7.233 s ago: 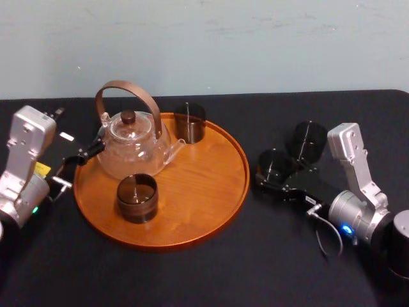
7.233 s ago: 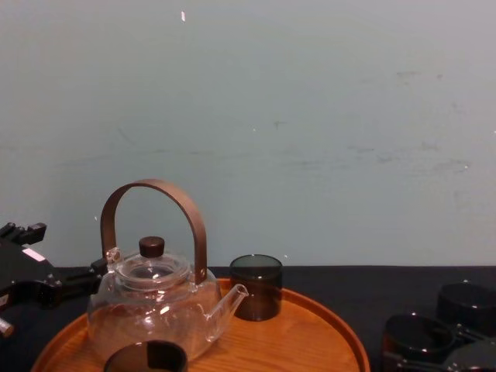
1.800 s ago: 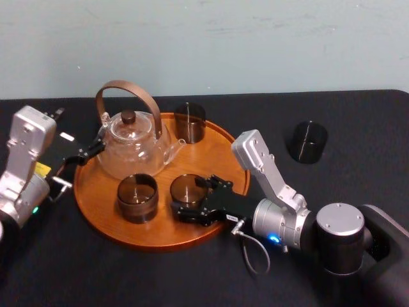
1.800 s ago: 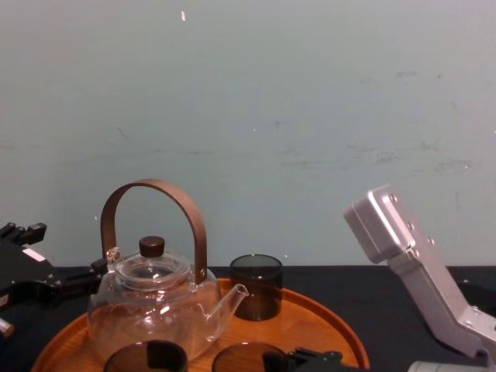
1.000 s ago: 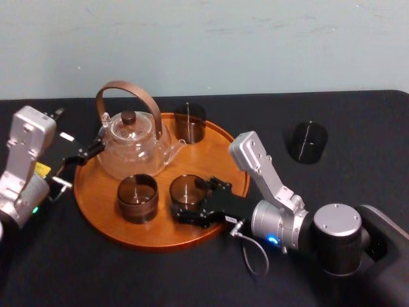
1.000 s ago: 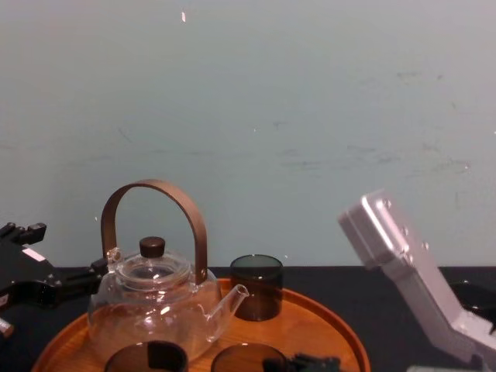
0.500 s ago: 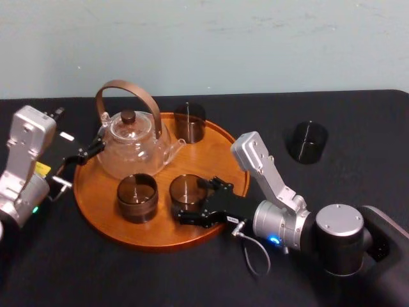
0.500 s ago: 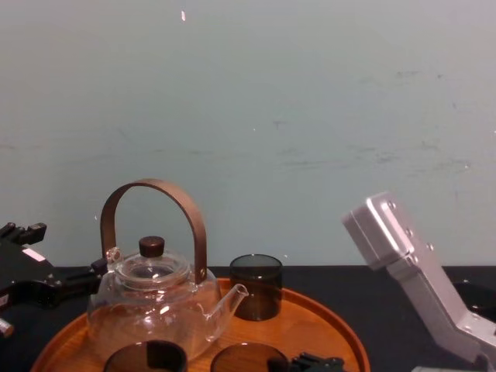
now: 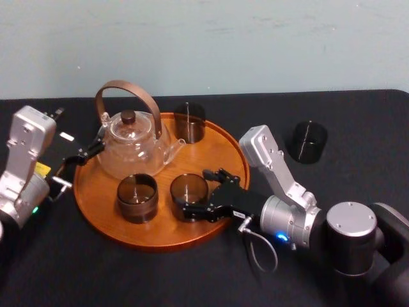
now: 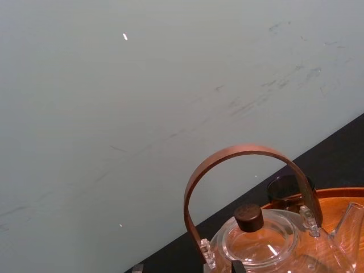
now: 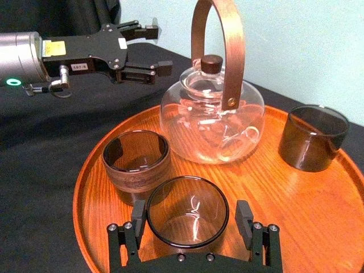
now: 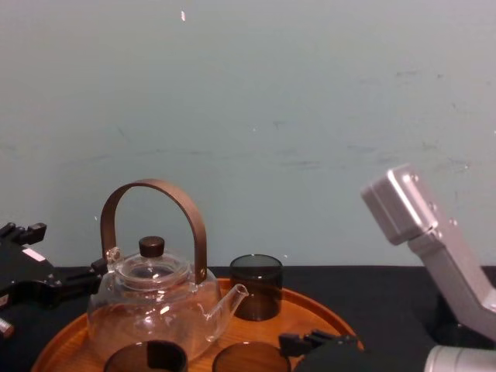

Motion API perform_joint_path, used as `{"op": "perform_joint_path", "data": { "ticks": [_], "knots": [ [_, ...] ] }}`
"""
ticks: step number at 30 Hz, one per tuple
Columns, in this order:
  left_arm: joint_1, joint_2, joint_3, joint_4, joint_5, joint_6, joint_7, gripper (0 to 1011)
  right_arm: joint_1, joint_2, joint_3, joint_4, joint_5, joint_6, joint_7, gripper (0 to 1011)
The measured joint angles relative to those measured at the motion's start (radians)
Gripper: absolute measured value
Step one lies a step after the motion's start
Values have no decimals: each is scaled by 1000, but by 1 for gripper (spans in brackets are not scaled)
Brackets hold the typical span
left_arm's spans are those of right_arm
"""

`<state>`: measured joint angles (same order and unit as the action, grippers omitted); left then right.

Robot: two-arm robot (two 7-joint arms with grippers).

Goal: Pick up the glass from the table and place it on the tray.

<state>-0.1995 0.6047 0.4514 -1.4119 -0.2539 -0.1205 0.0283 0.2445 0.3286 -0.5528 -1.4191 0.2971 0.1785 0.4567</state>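
Glass (image 9: 188, 192): short smoky tumbler, no handle, looks empty. It stands upright on the tray (image 9: 217, 157), in the near part, not on the surface (image 9: 358, 115). Placement looks done or nearly done.

Handling, judged: light, rigid, thin-walled, so fragile. The wall is smooth and likely slick. Best hold is across the round side wall at about mid-height, one pad on each side, with modest squeeze. Too much force risks cracking it and too little risks slip. Avoid the rim, since a top pinch could tip it.

Right tool (image 11: 190, 219): reaches in over the tray's near-right rim, fingers straddling the glass on both sides. The right wrist view shows a thin gap at one finger (image 11: 243, 215), while the other sits right at the wall. I read it as spread and not clamping, the glass resting on its own base.

Second glass (image 9: 137, 197): same kind, just beside the first toward the robot's left, close but apart. Any pull-out should go straight back so the fingers don't knock either one.

Teapot (image 9: 132, 146): clear glass with a brown hoop handle, standing farther back on the tray. A third glass (image 9: 190, 123) stands at the tray's far rim.

A spare dark glass (image 9: 309, 142) sits on the surface, well to the right of the tray.

Left tool (image 11: 156, 48): parked at the tray's left edge beside the teapot, fingers apart, holding nothing.
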Motion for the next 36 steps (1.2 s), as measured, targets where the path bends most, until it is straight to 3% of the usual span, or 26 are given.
{"op": "perform_joint_path", "data": {
  "ticks": [16, 24, 36],
  "knots": [
    [0, 0, 0, 0, 0, 0, 0, 1001, -61, 52, 31, -143, -12, -9, -20, 1002],
    [0, 0, 0, 0, 0, 0, 0, 1001, -100, 81, 58, -201, 23, -25, -7, 1002],
    [0, 0, 0, 0, 0, 0, 0, 1001, -205, 155, 152, -275, 95, -72, -26, 1002]
  ]
}}
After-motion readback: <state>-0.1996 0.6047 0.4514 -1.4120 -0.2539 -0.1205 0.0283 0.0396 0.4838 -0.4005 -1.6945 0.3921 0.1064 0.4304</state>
